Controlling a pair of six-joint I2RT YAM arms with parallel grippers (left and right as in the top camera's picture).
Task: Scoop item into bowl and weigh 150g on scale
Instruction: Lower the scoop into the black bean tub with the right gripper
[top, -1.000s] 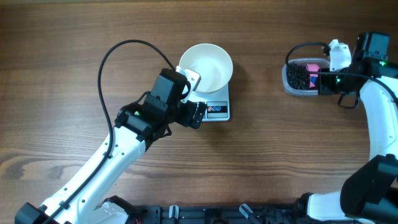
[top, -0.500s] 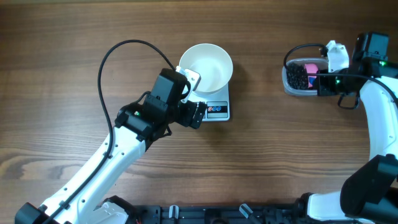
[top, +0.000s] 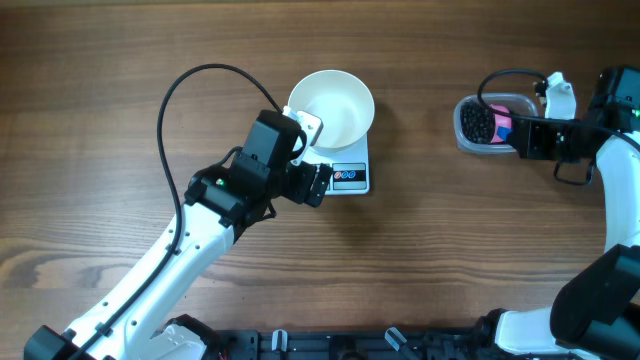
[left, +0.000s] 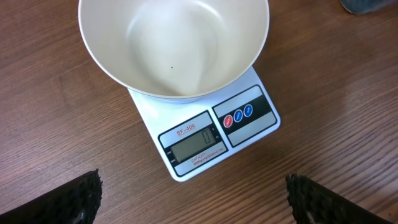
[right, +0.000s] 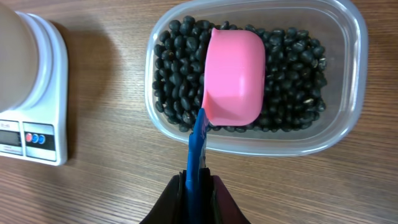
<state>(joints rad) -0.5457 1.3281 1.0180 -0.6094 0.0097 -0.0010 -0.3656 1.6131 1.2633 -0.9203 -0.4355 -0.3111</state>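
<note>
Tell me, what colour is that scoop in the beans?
The scoop is pink with a blue handle, clearest in the right wrist view.

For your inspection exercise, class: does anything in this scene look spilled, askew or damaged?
Nothing stands out. The beans all lie inside the tub, none on the table; the bowl sits upright on the scale.

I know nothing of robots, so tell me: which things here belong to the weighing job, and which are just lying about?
In the job: black beans, clear tub, pink scoop held by the right gripper, white bowl, scale, open left gripper.
Just there: black cable, wooden table.
</note>
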